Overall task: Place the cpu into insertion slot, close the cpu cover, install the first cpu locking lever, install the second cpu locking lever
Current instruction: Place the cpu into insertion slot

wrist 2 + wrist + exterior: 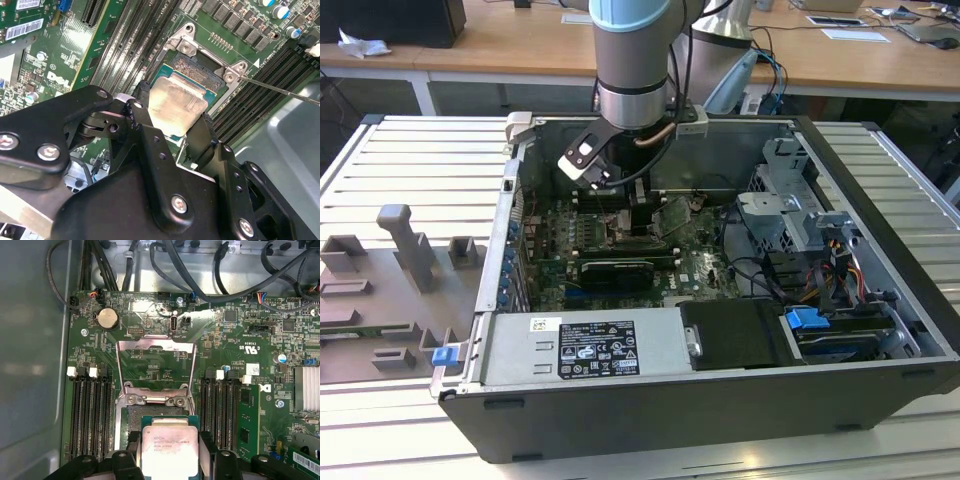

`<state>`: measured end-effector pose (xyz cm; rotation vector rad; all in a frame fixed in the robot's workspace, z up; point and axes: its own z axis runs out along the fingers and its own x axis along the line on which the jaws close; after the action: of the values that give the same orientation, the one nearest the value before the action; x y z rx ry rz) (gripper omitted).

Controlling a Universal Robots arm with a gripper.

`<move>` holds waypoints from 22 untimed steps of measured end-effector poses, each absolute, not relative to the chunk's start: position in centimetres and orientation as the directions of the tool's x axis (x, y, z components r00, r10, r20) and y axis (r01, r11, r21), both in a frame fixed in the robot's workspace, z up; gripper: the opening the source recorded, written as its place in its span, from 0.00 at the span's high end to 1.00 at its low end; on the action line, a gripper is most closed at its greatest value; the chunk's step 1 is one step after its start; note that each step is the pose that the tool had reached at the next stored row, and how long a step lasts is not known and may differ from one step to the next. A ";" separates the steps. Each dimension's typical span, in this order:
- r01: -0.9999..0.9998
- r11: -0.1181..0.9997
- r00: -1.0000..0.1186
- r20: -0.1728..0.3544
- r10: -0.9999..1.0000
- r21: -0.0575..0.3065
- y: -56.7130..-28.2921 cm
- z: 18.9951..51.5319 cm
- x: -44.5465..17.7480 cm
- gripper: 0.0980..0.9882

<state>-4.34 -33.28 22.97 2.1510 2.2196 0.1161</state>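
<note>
the hand (174, 111) grips the cpu (177, 97) by two opposite edges, over the insertion slot (197, 67); the cpu cover (155, 344) lies swung open beside that slot.

My end effector (176, 114): matt black shell; I can't tell metal from hard plastic. Bright steel screw heads.
cpu (169, 452): pale silver-beige metal face, dull sheen, smudged.
cpu cover (155, 344): thin bare silver metal, smooth, reflective.
insertion slot (152, 399): grey metal rim, satin.
circuit board (225, 340): green, glossy lacquer.
counter (400, 170): ribbed pale metal, matt.
</note>
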 end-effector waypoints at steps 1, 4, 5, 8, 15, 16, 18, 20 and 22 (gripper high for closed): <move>0.996 0.031 -0.032 0.017 0.999 0.088 -33.3 23.0 -4.3 0.50; 0.996 0.030 -0.032 0.017 0.999 0.088 -33.0 22.9 -4.3 0.50; 0.996 0.030 -0.032 0.018 0.999 0.088 -32.9 22.8 -4.3 0.50; 0.996 0.030 -0.032 0.019 0.999 0.088 -32.7 22.5 -4.3 0.50; 0.996 0.005 -0.006 0.019 1.000 0.087 -32.5 21.4 -4.6 0.50; 0.996 0.004 -0.006 0.019 1.000 0.087 -32.4 21.3 -4.6 0.50; 0.996 0.004 -0.006 0.019 1.000 0.086 -32.4 20.9 -4.6 0.50; 0.996 0.004 -0.006 0.019 1.000 0.085 -32.3 20.7 -4.6 0.50; 0.996 0.003 -0.005 0.019 1.000 0.085 -32.3 20.6 -4.6 0.50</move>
<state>-4.60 -32.30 20.57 2.1827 2.1916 0.1138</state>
